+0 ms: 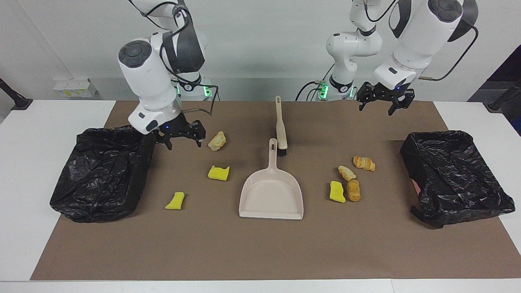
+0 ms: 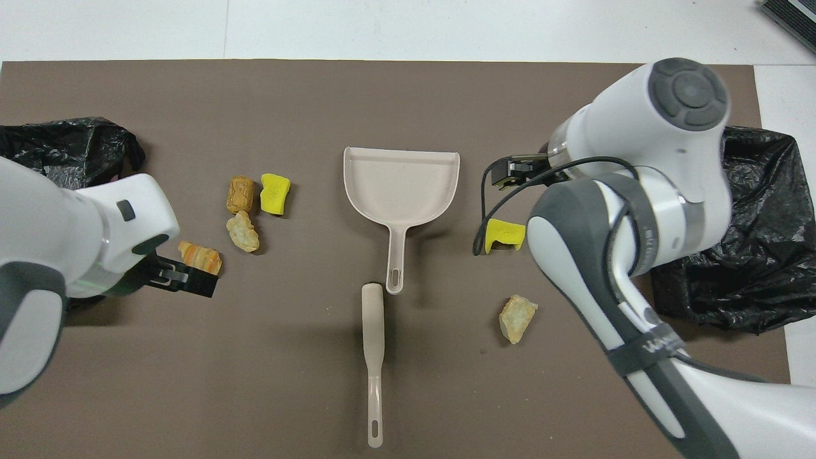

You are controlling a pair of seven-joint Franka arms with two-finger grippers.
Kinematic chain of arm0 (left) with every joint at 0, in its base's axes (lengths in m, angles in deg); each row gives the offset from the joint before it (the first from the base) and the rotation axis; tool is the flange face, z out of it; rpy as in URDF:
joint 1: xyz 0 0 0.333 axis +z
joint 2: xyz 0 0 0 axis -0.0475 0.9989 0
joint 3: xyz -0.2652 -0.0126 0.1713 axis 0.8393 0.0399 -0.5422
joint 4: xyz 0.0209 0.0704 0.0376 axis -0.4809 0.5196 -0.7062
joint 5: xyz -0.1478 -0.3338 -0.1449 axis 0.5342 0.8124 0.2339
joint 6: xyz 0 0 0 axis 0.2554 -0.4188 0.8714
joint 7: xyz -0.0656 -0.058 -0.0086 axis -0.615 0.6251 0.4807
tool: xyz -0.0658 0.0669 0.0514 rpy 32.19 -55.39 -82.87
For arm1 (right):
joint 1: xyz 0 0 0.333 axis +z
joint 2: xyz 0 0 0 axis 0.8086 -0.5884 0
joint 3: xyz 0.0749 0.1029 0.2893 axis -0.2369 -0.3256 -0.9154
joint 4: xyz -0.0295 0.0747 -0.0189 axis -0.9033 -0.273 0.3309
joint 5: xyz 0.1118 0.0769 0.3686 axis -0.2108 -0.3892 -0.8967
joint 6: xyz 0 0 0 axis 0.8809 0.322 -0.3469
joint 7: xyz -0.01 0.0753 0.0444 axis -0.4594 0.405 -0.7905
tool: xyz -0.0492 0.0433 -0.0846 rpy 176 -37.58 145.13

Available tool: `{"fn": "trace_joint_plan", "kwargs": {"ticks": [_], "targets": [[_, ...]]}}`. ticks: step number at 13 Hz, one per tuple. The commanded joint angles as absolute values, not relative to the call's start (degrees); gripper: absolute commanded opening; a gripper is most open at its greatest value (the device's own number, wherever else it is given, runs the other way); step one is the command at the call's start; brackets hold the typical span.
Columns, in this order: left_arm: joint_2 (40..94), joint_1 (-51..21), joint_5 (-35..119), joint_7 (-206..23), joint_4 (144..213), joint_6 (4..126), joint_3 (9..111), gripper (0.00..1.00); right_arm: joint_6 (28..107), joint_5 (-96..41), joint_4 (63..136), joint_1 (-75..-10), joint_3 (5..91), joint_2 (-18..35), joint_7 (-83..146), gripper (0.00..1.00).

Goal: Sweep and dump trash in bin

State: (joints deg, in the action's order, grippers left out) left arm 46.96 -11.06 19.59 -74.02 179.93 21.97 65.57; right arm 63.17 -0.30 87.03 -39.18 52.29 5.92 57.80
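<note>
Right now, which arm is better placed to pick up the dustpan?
Probably right: the right pincer, open, hangs low over the mat beside a yellow lump, near the dustpan. The left pincer, also open, hangs higher.
</note>
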Motion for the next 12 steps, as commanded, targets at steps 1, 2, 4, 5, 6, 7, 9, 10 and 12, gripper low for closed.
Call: {"fn": "trace_joint_plan", "kwargs": {"ticks": [1,2,4,5,6,7,9,10,12], "targets": [[40.39,-16.85,19.90,-79.89,188.79,26.35,64.66,1.00,65.08,-1.18,82.41,-36.30,52.28,1.08,63.21,1.00],[40.12,-19.40,19.90,-83.31,190.02,27.58,64.66,1.00,66.14,-1.09,81.61,-35.25,52.28,-0.32,64.62,1.00],[39.94,-24.58,19.90,-90.26,193.52,31.00,64.66,1.00,68.60,-0.65,81.34,-31.29,52.54,-2.26,69.62,1.00],[39.85,-26.87,19.90,-93.95,194.85,32.33,64.75,1.00,68.96,-0.56,81.34,-30.67,52.37,-3.14,70.60,1.00],[40.38,-29.85,19.90,-97.03,195.91,33.47,64.75,1.00,68.96,-0.56,81.17,-29.79,52.37,-4.02,71.83,0.97],[40.47,-32.32,19.99,-99.32,197.31,36.01,64.75,1.00,68.70,-0.65,81.08,-28.57,52.37,-4.55,73.15,0.87],[40.73,-36.71,20.08,-103.02,200.83,40.41,64.84,1.00,67.64,-1.70,81.52,-28.03,52.28,-4.30,73.25,0.87],[42.99,-39.00,20.08,-104.95,201.80,43.21,64.75,1.00,67.21,-1.70,81.95,-27.85,52.19,-4.21,73.16,0.87],[45.91,-42.97,20.08,-109.61,204.60,49.89,64.84,1.00,65.97,-1.70,83.62,-27.59,50.88,-4.12,73.07,0.86]]}}
